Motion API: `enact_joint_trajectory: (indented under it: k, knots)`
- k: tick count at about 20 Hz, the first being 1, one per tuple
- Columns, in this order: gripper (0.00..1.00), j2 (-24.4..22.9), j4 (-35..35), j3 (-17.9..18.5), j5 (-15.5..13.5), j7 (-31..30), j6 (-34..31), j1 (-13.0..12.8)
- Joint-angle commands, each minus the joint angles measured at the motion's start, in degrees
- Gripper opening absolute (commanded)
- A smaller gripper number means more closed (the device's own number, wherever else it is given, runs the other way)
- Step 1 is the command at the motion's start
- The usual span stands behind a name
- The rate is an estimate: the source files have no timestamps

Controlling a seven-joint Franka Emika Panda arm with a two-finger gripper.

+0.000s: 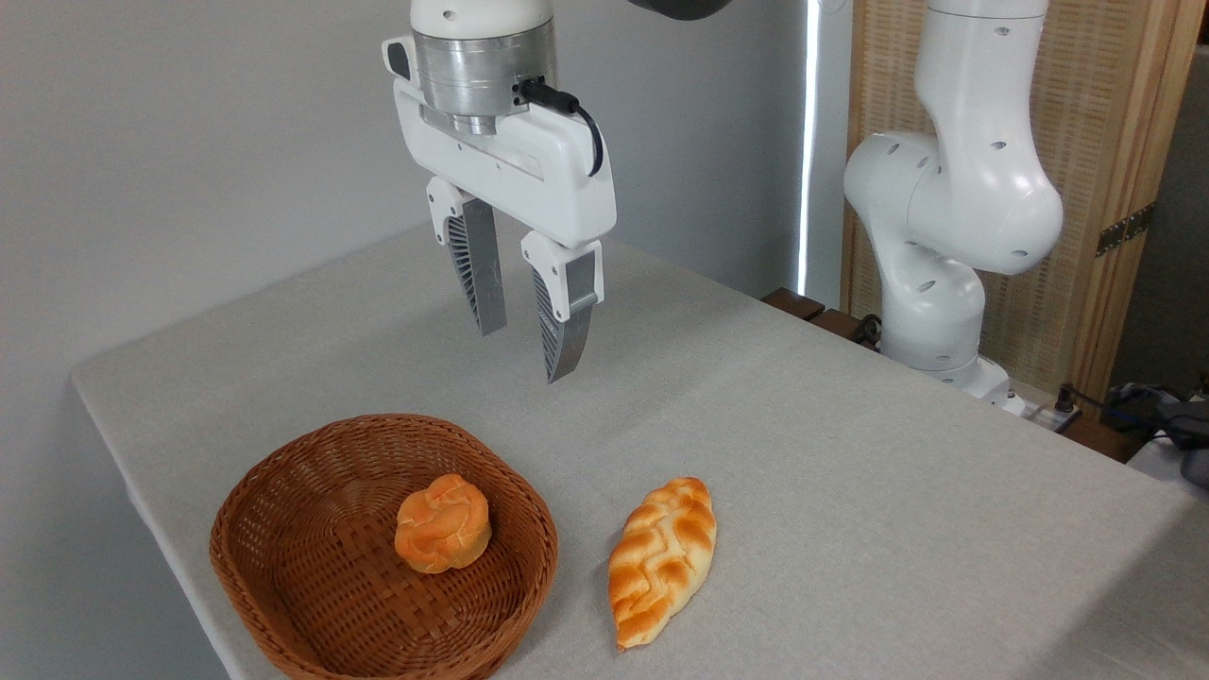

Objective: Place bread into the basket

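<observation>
Grey-clothed table (850, 491), bread (661, 561) lying just right of basket (274, 576), not in yet. Bun (442, 523) already inside. Gripper (526, 349) above basket, fingers apart, empty.

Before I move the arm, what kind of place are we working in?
Probably an indoor lab or test room: a Franka arm base mounted beside a cloth-covered table, plain grey walls, and staged props, a wicker basket and bread.

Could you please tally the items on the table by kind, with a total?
Braided loaf: 1, on the cloth beside the basket
Round bun: 1, inside the basket
Wicker basket: 1
Total: 3
</observation>
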Motion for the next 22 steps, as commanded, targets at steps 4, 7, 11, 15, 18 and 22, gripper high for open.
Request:
enact_joint_trajectory:
  k: [4, 7, 11, 15, 18, 22]
  knots:
    - [1.0, -0.1, 0.9, 0.8, 0.8, -0.1, -1.7, -0.5]
    - [1.0, -0.1, 0.9, 0.7, 0.8, -0.1, -1.7, -0.5]
    - [1.0, -0.1, 0.9, 0.7, 0.7, -0.1, -1.7, -0.5]
    - [1.0, -0.8, 0.3, 0.9, 0.8, 0.1, -1.0, -0.5]
    - [1.0, -2.2, -2.8, 2.1, 0.9, 0.7, 2.5, -0.4]
    - [1.0, -4.3, -10.6, 2.6, 6.2, 0.9, 13.1, 0.0]
